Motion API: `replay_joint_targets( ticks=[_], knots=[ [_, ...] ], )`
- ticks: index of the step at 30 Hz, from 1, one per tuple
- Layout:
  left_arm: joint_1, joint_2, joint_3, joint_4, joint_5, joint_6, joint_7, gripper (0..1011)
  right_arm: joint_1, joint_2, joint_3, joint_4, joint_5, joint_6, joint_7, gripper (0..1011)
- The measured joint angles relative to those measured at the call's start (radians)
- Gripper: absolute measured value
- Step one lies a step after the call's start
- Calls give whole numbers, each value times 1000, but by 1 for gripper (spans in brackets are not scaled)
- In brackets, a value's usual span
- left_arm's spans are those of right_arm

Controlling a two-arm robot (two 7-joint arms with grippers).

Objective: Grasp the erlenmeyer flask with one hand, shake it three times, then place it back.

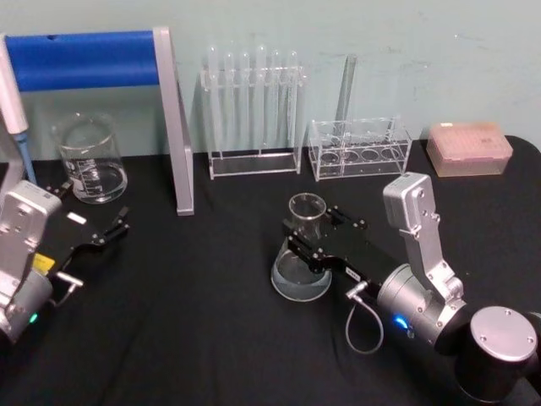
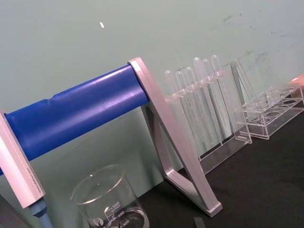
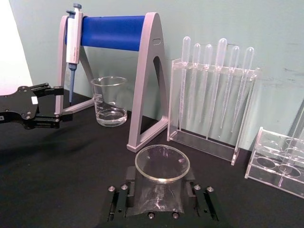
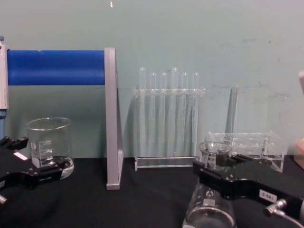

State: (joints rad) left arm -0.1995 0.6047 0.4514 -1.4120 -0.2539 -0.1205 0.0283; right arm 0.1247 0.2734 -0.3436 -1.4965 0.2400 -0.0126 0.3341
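Item: erlenmeyer flask (image 1: 300, 279), sitting mid-table, its base seemingly resting on the black table (image 1: 203, 338) in front of the tube racks. Right gripper (image 1: 308, 235) is letting go of the neck, jaws opening on either side just under the rim. Left gripper (image 1: 114, 230) is idling at the left near the beaker (image 1: 89, 161), jaws apart. Progress: the grasp is looking made; shakes cannot be judged; release is under way.
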Motion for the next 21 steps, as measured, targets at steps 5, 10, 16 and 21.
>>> replay_joint_targets(
  ticks=[5,10,16,21],
  knots=[
    [0,0,0,0,0,0,0,1001,0,0,0,0,0,0,0,723],
    [0,0,0,0,0,0,0,1001,0,0,0,0,0,0,0,905],
    [0,0,0,0,0,0,0,1001,0,0,0,0,0,0,0,1000],
    [0,0,0,0,0,0,0,1001,0,0,0,0,0,0,0,1000]
  ],
)
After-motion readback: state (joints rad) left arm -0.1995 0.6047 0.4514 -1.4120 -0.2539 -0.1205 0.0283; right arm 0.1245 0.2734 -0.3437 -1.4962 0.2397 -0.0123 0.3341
